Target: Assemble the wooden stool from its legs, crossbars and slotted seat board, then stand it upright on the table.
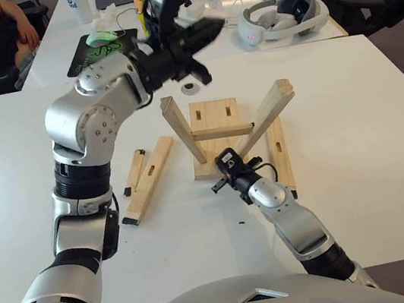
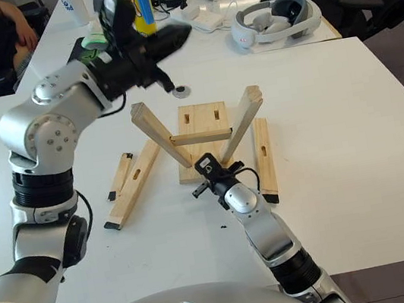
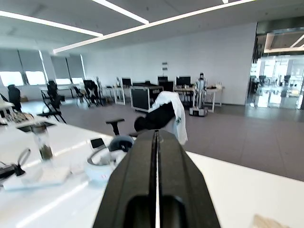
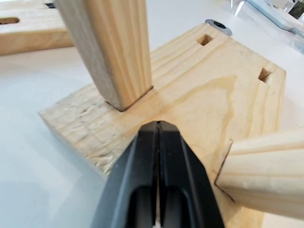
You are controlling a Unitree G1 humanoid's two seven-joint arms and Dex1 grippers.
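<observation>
The slotted seat board lies flat mid-table. Two legs stand in its near slots, splayed outward, with a crossbar joining them. The two far slots are empty. A loose leg and a short crossbar lie to the board's left, and another leg lies along its right side. My right gripper is shut with nothing in it, at the board's near edge between the two standing legs. My left gripper is shut and empty, raised high beyond the board.
A small round disc lies on the table behind the board. The adjoining far table holds a VR headset, a green mouse on a dark pad, bottles and cables. Bare table stretches to the right and front.
</observation>
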